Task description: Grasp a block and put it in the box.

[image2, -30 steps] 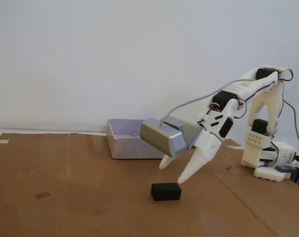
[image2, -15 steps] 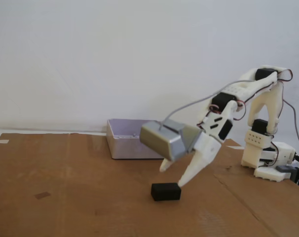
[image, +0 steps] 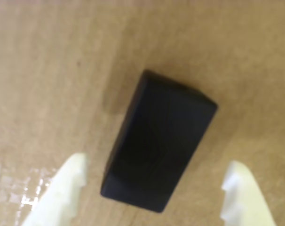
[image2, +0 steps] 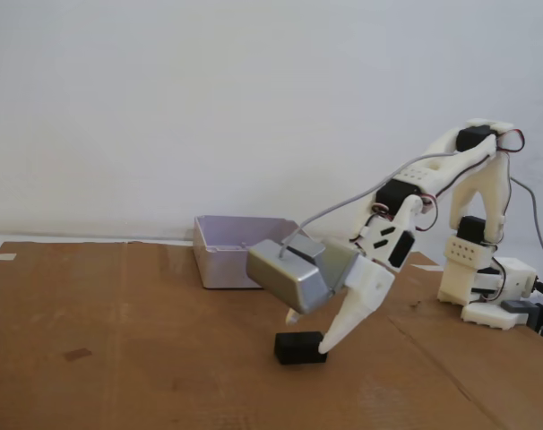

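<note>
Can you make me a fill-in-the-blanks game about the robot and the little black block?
1. The block is colored ____.
2. In the wrist view, the block lies ____ the gripper's two fingers.
3. The gripper's jaws are ____.
4. The box stands ____ the block in the fixed view.

Missing words: black; between; open; behind

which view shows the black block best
The wrist view: the black block fills the centre of the picture, its top face and edges clear, lying on cardboard between the open gripper fingertips. The fixed view shows it only small and side-on, one end hidden behind a fingertip.
</note>
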`<state>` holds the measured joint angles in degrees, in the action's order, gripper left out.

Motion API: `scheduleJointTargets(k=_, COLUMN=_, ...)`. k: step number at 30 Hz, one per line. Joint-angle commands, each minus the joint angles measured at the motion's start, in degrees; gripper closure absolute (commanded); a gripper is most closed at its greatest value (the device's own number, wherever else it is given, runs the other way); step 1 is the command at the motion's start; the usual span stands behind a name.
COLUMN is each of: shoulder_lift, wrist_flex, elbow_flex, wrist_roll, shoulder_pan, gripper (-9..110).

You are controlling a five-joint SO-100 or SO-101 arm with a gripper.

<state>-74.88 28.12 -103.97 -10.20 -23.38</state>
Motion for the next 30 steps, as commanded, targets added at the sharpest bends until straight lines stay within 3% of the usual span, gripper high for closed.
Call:
scheduleJointTargets(k=1, shoulder_lift=-1.7, wrist_flex=-1.1, elbow_flex=6.2, wrist_roll=-0.3, shoulder_pan=0.3, gripper=66)
scheduleJointTargets(k=30, shoulder_lift=5.0, wrist_flex=-6.0, elbow_flex=6.2, wrist_roll=-0.2, shoulder_pan=0.6, gripper=66)
